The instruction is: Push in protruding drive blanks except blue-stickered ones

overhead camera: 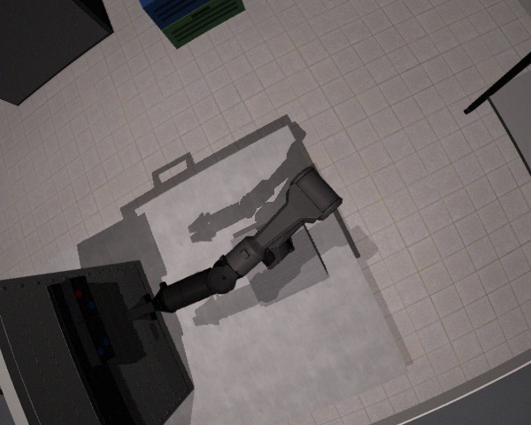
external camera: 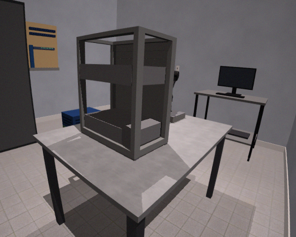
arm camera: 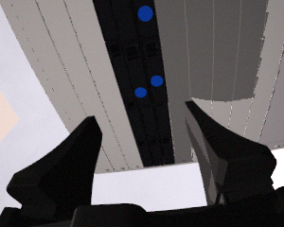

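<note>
The grey rack [overhead camera: 23, 315] [external camera: 137, 101] stands upright on the table. Its front has a dark bay of drive blanks [overhead camera: 80, 315] [arm camera: 153, 120]. In the top view a red sticker [overhead camera: 78, 293] and several blue stickers [overhead camera: 91, 305] [arm camera: 145, 13] show on the blanks. Two blue stickers sit close together, one of them [overhead camera: 105, 341] [arm camera: 156, 80] slightly offset from the other [overhead camera: 101, 351] [arm camera: 140, 92]. Which blanks stick out is hard to tell. My gripper [overhead camera: 132, 313] [arm camera: 140, 118] is open and empty in front of the rack; no contact is visible. It is hidden in the exterior view.
The arm's base [external camera: 177, 117] stands on the table [overhead camera: 274, 347] [external camera: 194, 132] in front of the rack. A blue box [overhead camera: 179, 10] [external camera: 78, 114] is on the floor beyond the table. A desk with a monitor [external camera: 236, 77] stands farther off.
</note>
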